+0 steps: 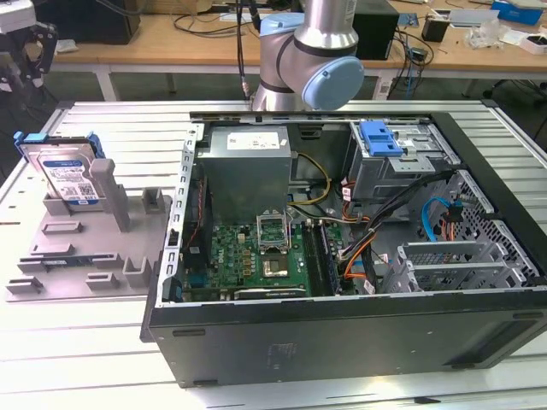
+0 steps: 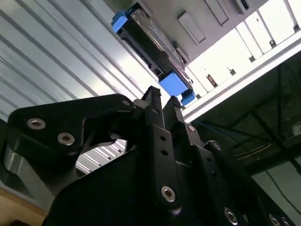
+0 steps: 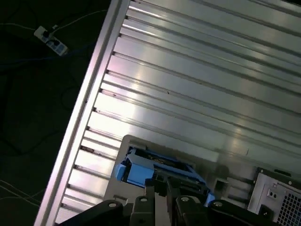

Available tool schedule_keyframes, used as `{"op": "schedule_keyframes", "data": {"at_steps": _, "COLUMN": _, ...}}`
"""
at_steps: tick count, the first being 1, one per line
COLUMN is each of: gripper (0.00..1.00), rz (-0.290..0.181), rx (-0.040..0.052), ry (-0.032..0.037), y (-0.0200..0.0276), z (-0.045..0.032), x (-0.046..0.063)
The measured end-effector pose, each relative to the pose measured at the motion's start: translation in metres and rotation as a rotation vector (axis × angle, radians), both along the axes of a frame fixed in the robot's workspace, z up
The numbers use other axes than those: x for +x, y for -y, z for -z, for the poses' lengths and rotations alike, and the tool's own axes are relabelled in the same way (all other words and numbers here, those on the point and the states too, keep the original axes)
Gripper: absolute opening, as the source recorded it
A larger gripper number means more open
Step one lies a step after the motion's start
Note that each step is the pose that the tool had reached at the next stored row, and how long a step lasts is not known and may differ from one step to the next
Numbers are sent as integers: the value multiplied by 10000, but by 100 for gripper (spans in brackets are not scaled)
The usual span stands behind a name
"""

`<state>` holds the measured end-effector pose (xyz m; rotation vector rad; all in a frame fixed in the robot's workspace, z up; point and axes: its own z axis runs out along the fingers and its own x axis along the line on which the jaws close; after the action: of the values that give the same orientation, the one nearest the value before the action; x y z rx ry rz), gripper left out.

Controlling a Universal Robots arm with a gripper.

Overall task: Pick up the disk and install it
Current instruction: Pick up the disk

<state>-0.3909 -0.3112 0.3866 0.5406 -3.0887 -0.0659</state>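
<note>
**While the disk waits in its stand, the gripper hangs over it with nothing held**

Since the job has to start from the stand, the layout matters. A ribbed aluminium table (image 1: 102, 128) carries an open desktop computer case (image 1: 342, 342), lying on its side with the motherboard and drive cage exposed. The grey-and-blue robot arm (image 1: 312, 51) rises behind the case. On the exterior view's left, just beside the case, sits a grey plastic stand (image 1: 85, 256). The disk (image 1: 68, 175) leans in a slot at the stand's far end, label facing out and blue carrier rail around it. It is not yet picked up.

In the second wrist view the gripper (image 2: 162, 96) is above the table and aimed at the disk's edge, apart from it. Its black fingertips (image 2: 151, 94) are drawn close together and clamp nothing.

To do the pick well, I judge the fingers must part wider than the disk is thick. They should line up square across its flat faces and close on the metal body, not the springy blue rail. The stand's upright post close by looks like the main snag risk.
</note>
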Motion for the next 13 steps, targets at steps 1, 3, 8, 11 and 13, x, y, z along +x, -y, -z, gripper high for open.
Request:
{"op": "schedule_keyframes", "data": {"at_steps": 1, "gripper": 29, "rz": -180, "rx": 0, "ry": -8, "y": 0, "z": 1, "x": 0}}
{"op": "schedule_keyframes", "data": {"at_steps": 3, "gripper": 42, "rz": -682, "rx": 0, "ry": -29, "y": 0, "z": 4, "x": 0}}
{"op": "schedule_keyframes", "data": {"at_steps": 8, "gripper": 48, "rz": -1643, "rx": 1, "ry": -90, "y": 0, "z": 8, "x": 0}}
{"op": "schedule_keyframes", "data": {"at_steps": 11, "gripper": 48, "rz": -2086, "rx": -1, "ry": -102, "y": 0, "z": 9, "x": 1}}
{"op": "schedule_keyframes", "data": {"at_steps": 13, "gripper": 48, "rz": -2485, "rx": -3, "ry": -109, "y": 1, "z": 9, "x": 1}}
